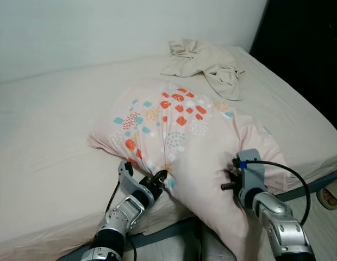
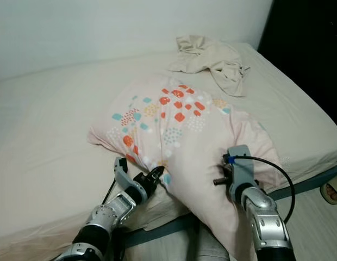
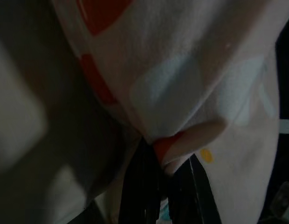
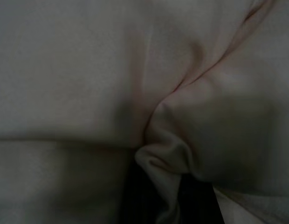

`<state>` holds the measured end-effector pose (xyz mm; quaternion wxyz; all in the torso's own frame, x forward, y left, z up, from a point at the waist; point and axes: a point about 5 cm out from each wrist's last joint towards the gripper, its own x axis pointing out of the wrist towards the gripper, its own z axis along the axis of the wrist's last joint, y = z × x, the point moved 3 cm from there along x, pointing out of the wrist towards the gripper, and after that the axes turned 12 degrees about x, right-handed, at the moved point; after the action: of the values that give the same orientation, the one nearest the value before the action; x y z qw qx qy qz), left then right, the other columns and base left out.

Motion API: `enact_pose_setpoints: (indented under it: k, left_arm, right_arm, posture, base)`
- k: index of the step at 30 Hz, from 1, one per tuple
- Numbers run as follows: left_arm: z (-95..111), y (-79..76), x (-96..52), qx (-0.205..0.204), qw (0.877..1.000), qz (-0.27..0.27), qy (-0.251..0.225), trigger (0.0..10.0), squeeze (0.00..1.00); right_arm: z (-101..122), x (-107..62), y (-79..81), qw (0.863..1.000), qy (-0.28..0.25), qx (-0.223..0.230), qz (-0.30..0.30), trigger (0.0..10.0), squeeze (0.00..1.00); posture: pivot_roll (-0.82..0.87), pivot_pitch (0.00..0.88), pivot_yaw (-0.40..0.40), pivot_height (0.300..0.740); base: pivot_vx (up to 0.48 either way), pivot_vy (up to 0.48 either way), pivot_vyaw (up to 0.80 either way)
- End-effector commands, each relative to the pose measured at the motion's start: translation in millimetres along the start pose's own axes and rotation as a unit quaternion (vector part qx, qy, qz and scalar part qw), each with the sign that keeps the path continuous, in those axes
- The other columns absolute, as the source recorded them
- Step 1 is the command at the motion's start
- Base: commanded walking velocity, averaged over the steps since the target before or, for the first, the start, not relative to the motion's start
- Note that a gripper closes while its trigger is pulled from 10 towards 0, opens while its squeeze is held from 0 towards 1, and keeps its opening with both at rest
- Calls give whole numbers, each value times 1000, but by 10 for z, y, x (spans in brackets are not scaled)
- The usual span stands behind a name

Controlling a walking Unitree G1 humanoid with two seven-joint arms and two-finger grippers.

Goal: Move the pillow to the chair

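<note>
Soft, light and floppy, the pillow (image 1: 185, 141) at frame centre droops off the bed (image 1: 43, 163) edge, each lower side pinched by the clenched left tool (image 1: 157, 179) and right tool (image 1: 232, 175), so it will likely sag.

— Where do the two eye views look from?

— From the robot's head, forward and down over the bed (image 1: 43, 163). They share nearly the whole scene: the pillow (image 1: 185, 130), the crumpled cloth (image 2: 214, 60) near the wall, both arms low in the frame. The right eye sits slightly to one side.

— And the wrist views?

— Each looks along its own black fingers (image 3: 144, 186), pressed very close to the pillow's fabric. The right wrist view is dim, with a bunched fold (image 4: 165, 161) between the fingers.
</note>
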<state>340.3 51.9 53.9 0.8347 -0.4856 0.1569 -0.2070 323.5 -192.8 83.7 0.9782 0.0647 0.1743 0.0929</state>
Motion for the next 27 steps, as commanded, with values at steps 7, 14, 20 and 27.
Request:
enact_pose_setpoints:
  k: [7,14,20,27]
  left_arm:
    - [-364,-899,344,-105,987,-119,-5,0,0]
    - [242,-1079,322,-94,979,-160,-87,0,0]
    - [708,-1146,258,-55,972,-173,-150,0,0]
    - [1061,-937,97,13,972,-122,-201,0,0]
  right_arm:
    - [96,150,403,995,-27,44,87,0,0]
    - [408,268,557,988,-77,47,127,0,0]
    - [520,365,642,985,-88,40,146,0,0]
    - [498,435,719,983,-86,41,158,0,0]
  posture:
    - [-69,189,51,597]
    - [-60,107,30,622]
    - [-49,70,20,646]
    - [-39,48,13,676]
  base:
    - [0,0,0]
    - [0,0,0]
    - [0,0,0]
    - [0,0,0]
